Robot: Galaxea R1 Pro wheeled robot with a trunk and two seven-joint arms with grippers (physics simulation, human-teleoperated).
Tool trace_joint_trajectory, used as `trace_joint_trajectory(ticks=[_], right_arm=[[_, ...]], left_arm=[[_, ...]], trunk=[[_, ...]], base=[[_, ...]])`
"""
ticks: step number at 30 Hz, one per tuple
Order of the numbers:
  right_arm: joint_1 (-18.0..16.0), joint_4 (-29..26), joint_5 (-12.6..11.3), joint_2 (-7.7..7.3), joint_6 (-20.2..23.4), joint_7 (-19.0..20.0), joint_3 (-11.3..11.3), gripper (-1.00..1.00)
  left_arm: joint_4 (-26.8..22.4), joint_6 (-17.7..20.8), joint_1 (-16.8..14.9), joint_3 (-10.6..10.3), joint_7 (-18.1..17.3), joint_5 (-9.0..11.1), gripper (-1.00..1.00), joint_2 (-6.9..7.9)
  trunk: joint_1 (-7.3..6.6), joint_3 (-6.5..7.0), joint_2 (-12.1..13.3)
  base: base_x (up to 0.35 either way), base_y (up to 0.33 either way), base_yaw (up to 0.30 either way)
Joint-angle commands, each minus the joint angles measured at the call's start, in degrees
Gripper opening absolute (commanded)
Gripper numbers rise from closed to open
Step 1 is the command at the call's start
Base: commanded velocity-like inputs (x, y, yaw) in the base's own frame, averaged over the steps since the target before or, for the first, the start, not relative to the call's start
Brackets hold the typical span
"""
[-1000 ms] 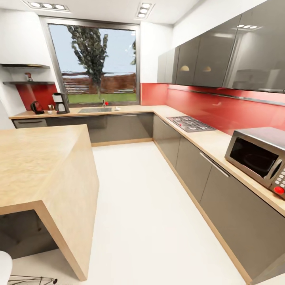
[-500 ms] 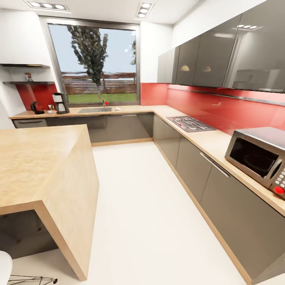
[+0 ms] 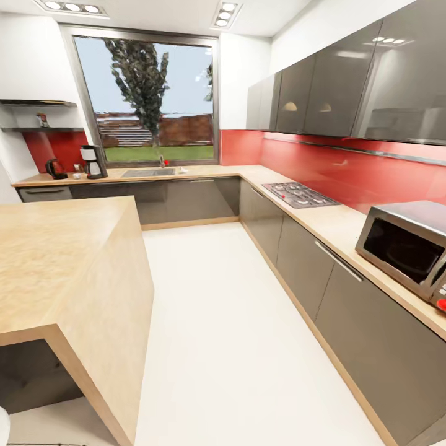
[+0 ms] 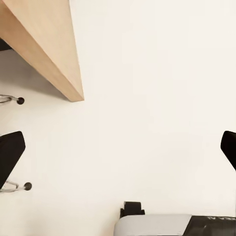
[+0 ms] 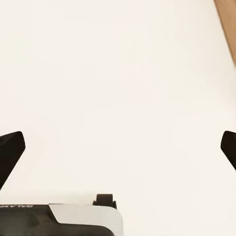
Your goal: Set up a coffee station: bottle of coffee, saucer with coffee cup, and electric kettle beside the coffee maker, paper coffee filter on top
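Far across the kitchen, on the back counter at the left, a black-and-silver coffee maker (image 3: 93, 161) stands beside a dark electric kettle (image 3: 54, 168). Between them lie small items (image 3: 77, 171) too tiny to tell apart. A small bottle (image 3: 42, 119) sits on the wall shelf (image 3: 37, 129) above them. In the left wrist view my left gripper (image 4: 119, 152) hangs open over the white floor, its dark fingertips (image 4: 10, 155) wide apart and holding nothing. My right gripper (image 5: 119, 147) is open too, over bare floor.
A wooden island (image 3: 62, 260) fills the left foreground, and its corner (image 4: 54, 54) is near my left arm. Along the right run a counter with a microwave (image 3: 406, 244) and a hob (image 3: 299, 194). A sink (image 3: 147, 173) lies under the window. White floor (image 3: 217, 322) stretches ahead.
The whole head view has shifted slightly, so the camera has moved a little forward. Nothing in the kitchen itself has moved.
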Motion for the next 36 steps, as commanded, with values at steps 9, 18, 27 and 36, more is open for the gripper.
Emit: trace_joint_trajectory(ticks=[9,18,27,36], right_arm=[[-0.04,1.88,0.00,0.07,-0.16,-0.07,0.01,1.00],[-0.04,3.42,-0.12,0.07,-0.17,-0.07,-0.10,1.00],[-0.04,3.41,-0.18,0.13,-0.12,0.16,-0.05,1.00],[-0.04,3.51,-0.19,0.16,-0.08,0.20,-0.03,1.00]], left_arm=[[0.23,-0.85,0.05,5.19,-0.15,-0.03,1.00,0.41],[0.25,-0.86,0.00,5.29,-0.12,0.07,1.00,0.33],[1.33,-0.96,-0.01,5.38,-0.18,0.15,1.00,0.32],[1.92,-1.12,-0.01,5.38,-0.22,0.16,1.00,0.25]], trunk=[[0.06,-0.12,-0.11],[0.06,-0.12,-0.11],[0.06,-0.12,-0.11],[0.06,-0.21,-0.11]], base=[[0.332,-0.053,0.000],[0.339,-0.103,0.000],[0.339,-0.035,0.000],[0.339,-0.001,0.065]])
